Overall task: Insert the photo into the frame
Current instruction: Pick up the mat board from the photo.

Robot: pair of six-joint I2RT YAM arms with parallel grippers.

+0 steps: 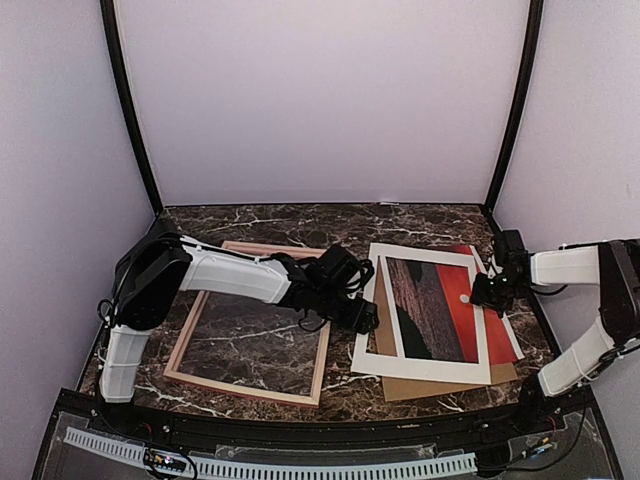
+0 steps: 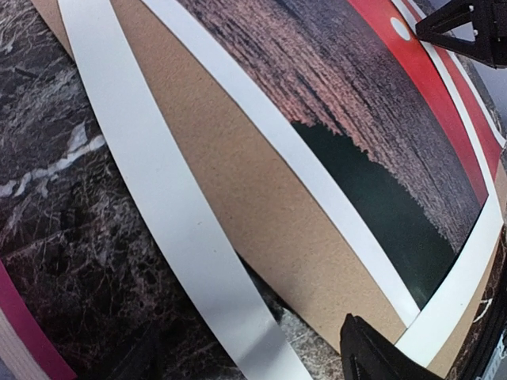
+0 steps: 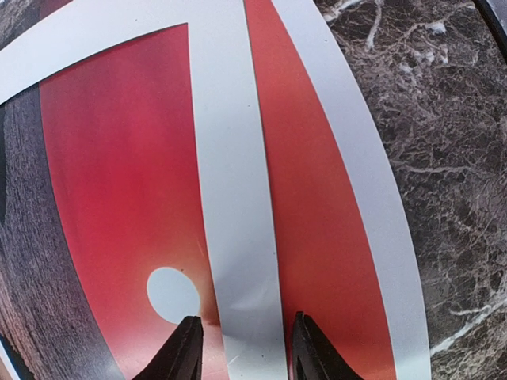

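Now, right gripper [image 1: 483,290] over photo [image 1: 430,310], frame [image 1: 240,388] alongside

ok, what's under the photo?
A brown backing board lies under the photo; it shows past the print's left and near edges. The rest is covered, so whether anything else sits beneath cannot be seen. A white mat lies on top.

White mat [image 1: 420,370] atop the photo [image 1: 450,300]

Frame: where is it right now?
Top external view: the frame lies flat on the left half of the table, the left arm reaching over its far edge, with the photo just to its right.
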